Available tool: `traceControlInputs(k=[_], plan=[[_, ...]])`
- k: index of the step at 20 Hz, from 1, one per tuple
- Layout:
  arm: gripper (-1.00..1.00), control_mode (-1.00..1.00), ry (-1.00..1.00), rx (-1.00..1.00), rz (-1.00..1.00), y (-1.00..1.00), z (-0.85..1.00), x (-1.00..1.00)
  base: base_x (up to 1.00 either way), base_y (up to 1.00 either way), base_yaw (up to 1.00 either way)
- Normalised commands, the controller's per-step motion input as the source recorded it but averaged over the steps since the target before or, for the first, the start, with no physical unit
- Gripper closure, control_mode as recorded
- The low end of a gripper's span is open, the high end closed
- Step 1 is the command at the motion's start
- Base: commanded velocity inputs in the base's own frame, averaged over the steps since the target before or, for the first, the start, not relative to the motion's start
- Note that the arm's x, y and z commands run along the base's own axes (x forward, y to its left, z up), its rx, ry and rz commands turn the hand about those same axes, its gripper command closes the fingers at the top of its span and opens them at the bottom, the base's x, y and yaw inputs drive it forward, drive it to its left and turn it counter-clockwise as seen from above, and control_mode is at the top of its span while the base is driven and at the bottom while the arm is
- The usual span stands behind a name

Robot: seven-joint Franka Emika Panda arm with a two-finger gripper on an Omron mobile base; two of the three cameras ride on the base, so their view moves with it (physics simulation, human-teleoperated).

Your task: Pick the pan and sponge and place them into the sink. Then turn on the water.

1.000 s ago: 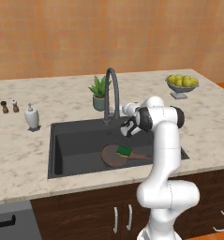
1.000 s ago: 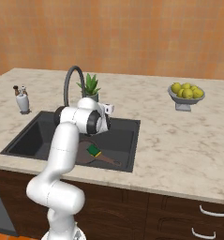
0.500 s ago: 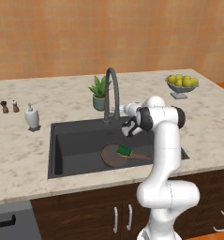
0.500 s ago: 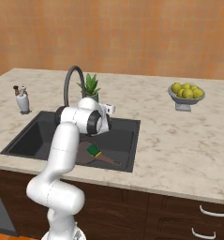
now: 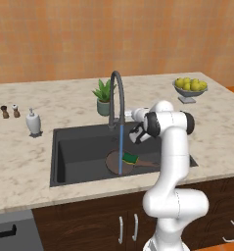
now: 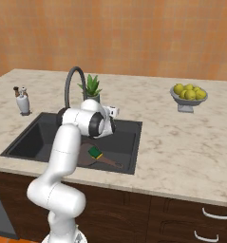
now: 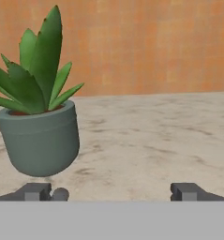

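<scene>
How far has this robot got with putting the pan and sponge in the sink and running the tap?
It looks finished. The pan lies on the floor of the sink, with the sponge resting on it. A blue stream of water runs from the faucet down into the pan. The gripper holds nothing, its jaws apart, facing the potted plant on the counter. Nothing seems left to do.

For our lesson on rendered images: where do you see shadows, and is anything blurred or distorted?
Left base view: soft shadow inside the sink, water crisp. Right base view: fruit bowl casts no visible shadow. Hand view: potted plant looks slightly soft and tilted, no glare.
</scene>
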Motion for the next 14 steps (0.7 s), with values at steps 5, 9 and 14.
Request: traceControlInputs(k=[5,9,14], plan=[[-1.0,-1.0,0.0,0.0,0.0,-1.0,0.07,0.0,0.0,0.0,0.0],[-1.0,-1.0,0.01,0.0,0.0,-1.0,0.1,0.0,0.0,0.0,0.0],[-1.0,-1.0,0.0,0.0,0.0,-0.67,0.01,-0.04,0.0,0.0,0.0]])
